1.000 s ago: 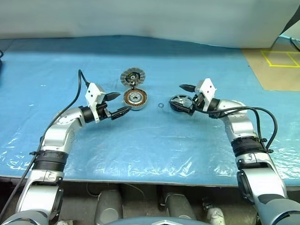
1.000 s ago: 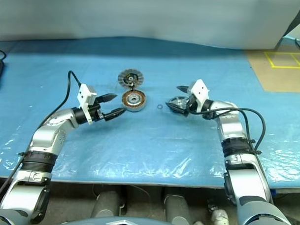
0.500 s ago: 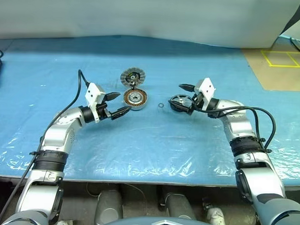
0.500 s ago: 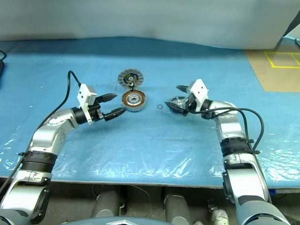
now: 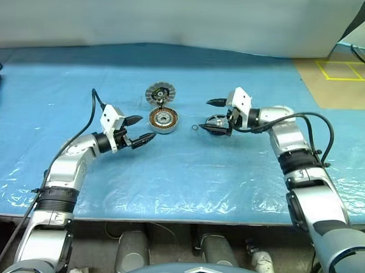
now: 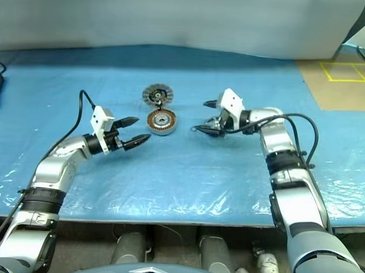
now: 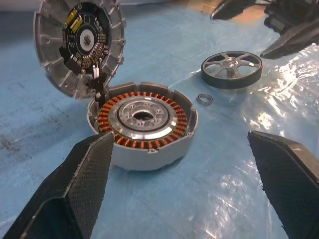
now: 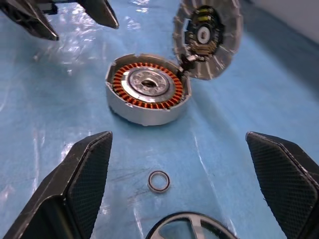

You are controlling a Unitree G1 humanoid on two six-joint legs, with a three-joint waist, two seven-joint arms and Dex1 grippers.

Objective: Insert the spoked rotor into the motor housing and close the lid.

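1. My right gripper [image 5: 214,116], fingers wide apart and empty, straddled the small black silver-spoked rotor [image 5: 218,124] lying flat at frame centre
2. My left gripper [image 5: 141,129], also spread, sat further left, beside the copper-wound grey motor housing [image 5: 164,118]

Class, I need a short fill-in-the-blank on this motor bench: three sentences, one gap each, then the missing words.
1. The lid of the motor housing stands ____.
2. The spoked rotor lies on the ____ sheet.
3. Between housing and rotor lies a tiny loose ____.

Missing words: open; blue; ring
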